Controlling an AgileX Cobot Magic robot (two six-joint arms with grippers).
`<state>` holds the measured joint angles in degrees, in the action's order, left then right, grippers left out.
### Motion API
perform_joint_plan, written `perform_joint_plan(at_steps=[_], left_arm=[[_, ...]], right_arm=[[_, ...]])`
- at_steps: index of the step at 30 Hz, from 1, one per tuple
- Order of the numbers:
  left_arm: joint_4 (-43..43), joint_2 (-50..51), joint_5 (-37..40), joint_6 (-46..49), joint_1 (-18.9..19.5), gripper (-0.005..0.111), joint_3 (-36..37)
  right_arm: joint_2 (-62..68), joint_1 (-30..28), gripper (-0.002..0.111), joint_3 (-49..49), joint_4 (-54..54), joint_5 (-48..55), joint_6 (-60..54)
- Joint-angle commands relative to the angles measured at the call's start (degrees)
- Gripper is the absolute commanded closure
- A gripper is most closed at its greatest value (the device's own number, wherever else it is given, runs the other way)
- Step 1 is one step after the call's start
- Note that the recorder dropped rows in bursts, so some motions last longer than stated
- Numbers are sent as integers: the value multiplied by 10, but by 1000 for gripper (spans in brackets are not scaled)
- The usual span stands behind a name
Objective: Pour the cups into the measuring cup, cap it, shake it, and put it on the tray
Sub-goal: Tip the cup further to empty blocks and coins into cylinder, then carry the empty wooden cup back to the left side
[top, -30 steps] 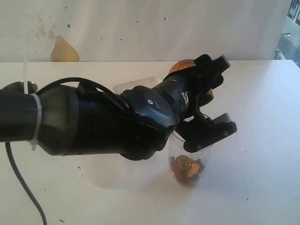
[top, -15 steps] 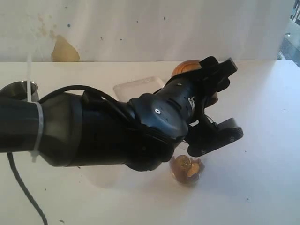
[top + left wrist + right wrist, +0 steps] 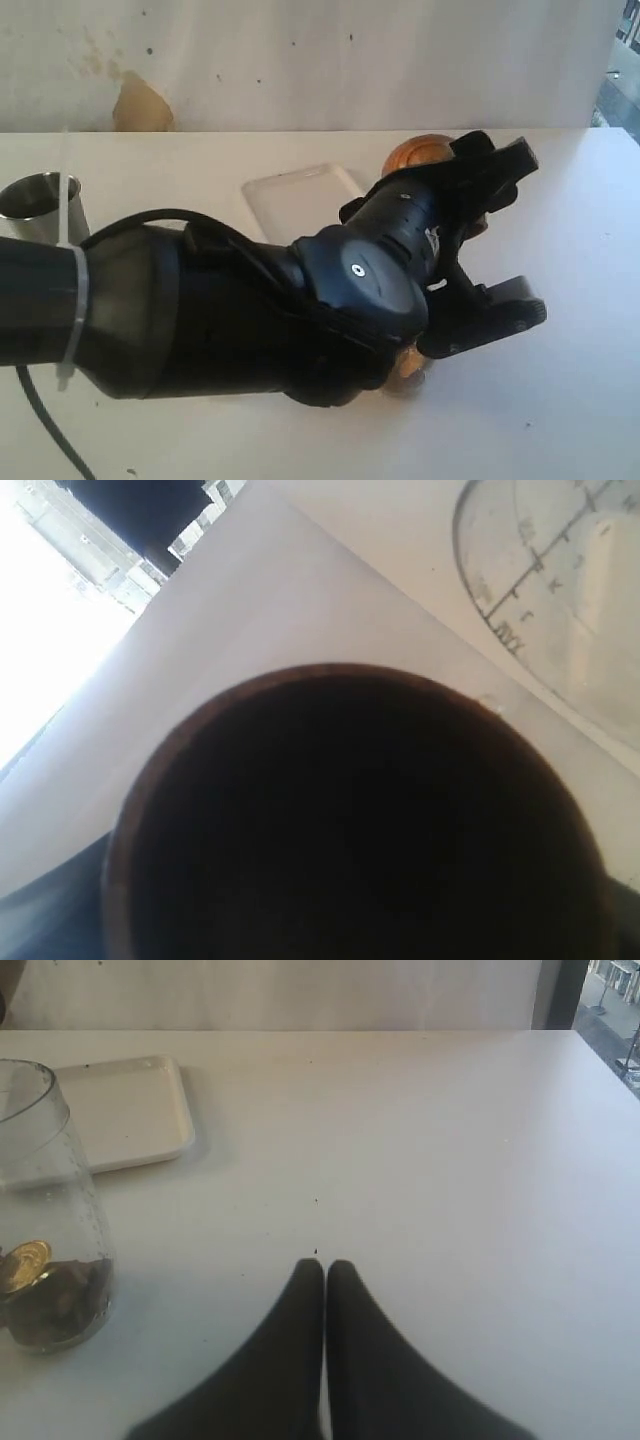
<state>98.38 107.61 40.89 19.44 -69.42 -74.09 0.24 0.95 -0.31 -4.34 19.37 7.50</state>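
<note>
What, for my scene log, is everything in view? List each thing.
steel tumbler: one, shiny silver, standing on the left in the exterior view.
tray: one, white, flat on the table.
measuring cup: one, clear, upright near the tray, gold and brown pieces at its bottom.
wooden cup: one, brown, held off the table.
table: one, white, under everything.
left end effector: one, black, gripping the wooden cup.
right end effector: one, black, shut, empty.
</note>
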Motion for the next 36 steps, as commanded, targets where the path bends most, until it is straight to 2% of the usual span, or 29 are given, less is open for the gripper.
perform_joint_plan(at_steps=[1, 6, 12, 16, 22, 23, 25, 27, 29, 30, 31, 32, 33, 34, 35, 36], left_arm=[[-22, -9, 39, 0, -13, 107, 1], [-157, -37, 5, 0, -13, 107, 1], [-394, -141, -146, -27, 16, 107, 1], [-512, -177, -191, -25, 22, 107, 1], [-772, -205, -204, 99, 22, 107, 1], [-838, -211, -202, 97, 32, 107, 1], [-896, -218, -200, 80, 54, 107, 1], [-926, -226, -200, 45, 85, 107, 1], [-933, -256, -205, -59, 160, 107, 3], [-933, -267, -204, -77, 178, 107, 3], [-932, -287, -201, -110, 224, 107, 3], [-932, -303, -199, -117, 249, 107, 3], [-932, -325, -199, -123, 299, 107, 3], [-932, -341, -197, -126, 324, 107, 3], [-932, -362, -191, -131, 372, 107, 3], [-927, -374, -187, -132, 400, 107, 3]], right_arm=[[-2, -3, 108, 3, -2, -1, 2], [-2, -3, 108, 3, -2, -1, 2], [-2, -3, 108, 3, -2, -1, 2], [-2, -3, 108, 3, -2, -1, 2], [-2, -3, 108, 3, -2, -1, 2], [-2, -3, 108, 3, -2, -1, 2], [-2, -3, 108, 3, -2, -1, 2], [-2, -3, 108, 3, -2, -1, 2], [-2, -3, 108, 3, -2, -1, 2], [-2, -3, 108, 3, -2, -1, 2], [-2, -3, 108, 3, -2, -1, 2], [-2, -3, 108, 3, -2, -1, 2], [-2, -3, 108, 3, -2, -1, 2], [-2, -3, 108, 3, -2, -1, 2], [-2, -3, 108, 3, -2, -1, 2], [-2, -3, 108, 3, -2, -1, 2]])
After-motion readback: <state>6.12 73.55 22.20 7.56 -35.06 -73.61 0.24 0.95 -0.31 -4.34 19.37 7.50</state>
